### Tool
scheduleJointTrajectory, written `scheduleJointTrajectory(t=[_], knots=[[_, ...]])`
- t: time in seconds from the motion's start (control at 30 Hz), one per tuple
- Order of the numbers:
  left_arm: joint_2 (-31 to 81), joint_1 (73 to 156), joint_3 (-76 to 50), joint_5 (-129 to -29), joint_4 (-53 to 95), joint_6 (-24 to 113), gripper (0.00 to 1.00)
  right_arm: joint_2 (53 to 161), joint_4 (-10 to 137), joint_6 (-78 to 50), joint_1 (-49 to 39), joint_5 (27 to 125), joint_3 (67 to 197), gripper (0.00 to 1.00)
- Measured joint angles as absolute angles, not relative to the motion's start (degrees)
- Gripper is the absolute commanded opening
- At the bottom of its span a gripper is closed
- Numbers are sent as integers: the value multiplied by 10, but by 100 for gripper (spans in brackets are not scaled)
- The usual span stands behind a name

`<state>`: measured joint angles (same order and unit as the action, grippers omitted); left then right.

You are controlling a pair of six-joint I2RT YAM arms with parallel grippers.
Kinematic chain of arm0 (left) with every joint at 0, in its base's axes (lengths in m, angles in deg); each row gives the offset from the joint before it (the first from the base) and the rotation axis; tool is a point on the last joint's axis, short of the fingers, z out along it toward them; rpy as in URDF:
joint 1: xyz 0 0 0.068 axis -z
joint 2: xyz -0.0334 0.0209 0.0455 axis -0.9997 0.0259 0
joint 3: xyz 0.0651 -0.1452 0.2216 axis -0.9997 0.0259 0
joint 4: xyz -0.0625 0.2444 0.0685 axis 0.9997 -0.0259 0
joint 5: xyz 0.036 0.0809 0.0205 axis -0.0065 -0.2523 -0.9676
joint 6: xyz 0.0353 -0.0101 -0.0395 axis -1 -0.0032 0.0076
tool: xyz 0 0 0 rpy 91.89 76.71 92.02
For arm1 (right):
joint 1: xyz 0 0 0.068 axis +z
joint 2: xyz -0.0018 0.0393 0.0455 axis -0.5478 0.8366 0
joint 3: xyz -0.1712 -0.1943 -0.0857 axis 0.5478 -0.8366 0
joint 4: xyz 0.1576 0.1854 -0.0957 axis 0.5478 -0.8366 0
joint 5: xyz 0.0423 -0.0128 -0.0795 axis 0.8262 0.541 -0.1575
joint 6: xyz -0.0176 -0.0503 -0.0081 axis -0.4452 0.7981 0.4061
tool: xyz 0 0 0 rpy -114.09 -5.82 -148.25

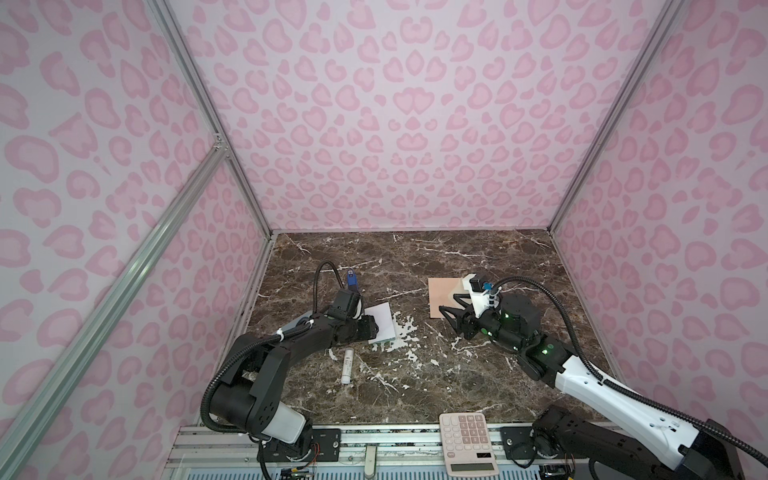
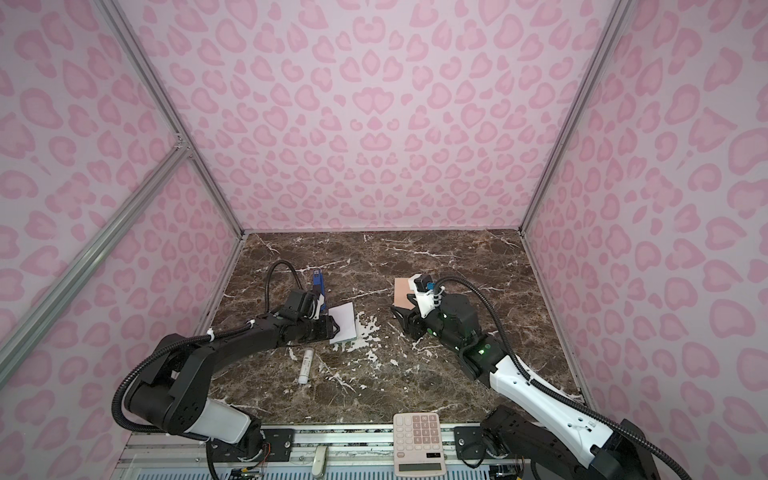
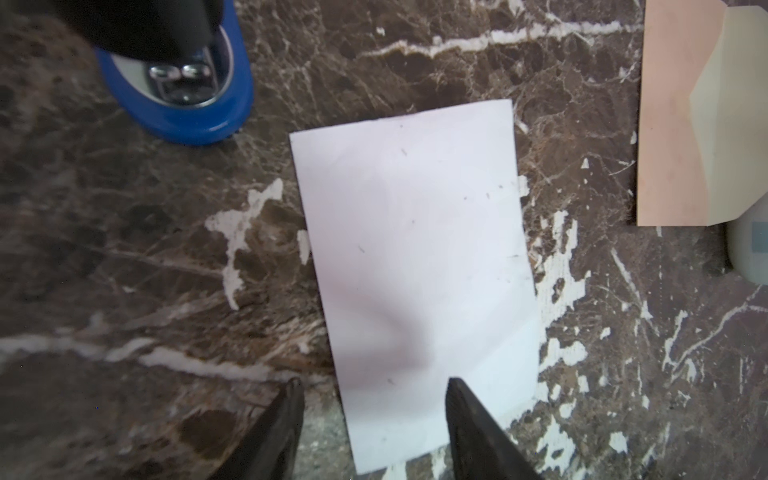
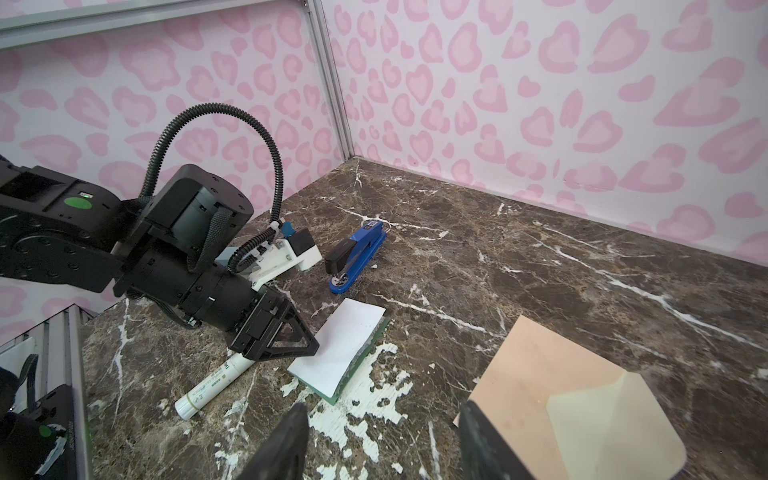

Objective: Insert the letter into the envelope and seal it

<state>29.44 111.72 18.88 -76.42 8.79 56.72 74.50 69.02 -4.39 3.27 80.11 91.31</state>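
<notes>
The letter (image 1: 384, 321) (image 2: 345, 319) lies white side up on the marble, left of centre, a green edge showing along one side (image 4: 340, 345). My left gripper (image 3: 374, 388) (image 1: 371, 328) is open at its near end: one finger stands over the sheet, the other over bare marble beside it, and nothing is held. The peach envelope (image 1: 441, 296) (image 2: 402, 291) (image 3: 673, 124) lies flat to the right, its cream flap (image 4: 615, 419) folded open. My right gripper (image 4: 382, 409) (image 1: 449, 303) hovers open at the envelope's near left edge, empty.
A blue stapler (image 1: 352, 279) (image 4: 357, 253) stands behind the letter. A white glue stick (image 1: 347, 365) (image 4: 212, 382) lies in front of the left gripper. A calculator (image 1: 467, 440) rests on the front rail. Pink patterned walls enclose three sides.
</notes>
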Motion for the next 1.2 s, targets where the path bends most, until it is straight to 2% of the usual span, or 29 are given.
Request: scheduleJointTrajectory(t=[0.17, 0.33, 0.73, 0.83, 0.93, 1.0, 1.2], knots=[[268, 1117, 181, -775, 70, 558, 71, 753, 671, -44, 33, 784, 924, 59], [218, 1123, 166, -777, 44, 552, 74, 776, 629, -53, 27, 725, 963, 58], [78, 1209, 128, -778, 24, 518, 75, 944, 413, -159, -80, 593, 1168, 56], [58, 1226, 128, -776, 39, 506, 78, 980, 386, -178, -112, 592, 1194, 55], [50, 1237, 128, -781, 49, 501, 91, 1032, 364, -195, -145, 602, 1223, 54], [48, 1242, 128, -782, 49, 497, 95, 1073, 348, -198, -167, 625, 1247, 53], [38, 1246, 135, -793, 49, 489, 96, 1173, 313, -202, -194, 688, 1305, 50]])
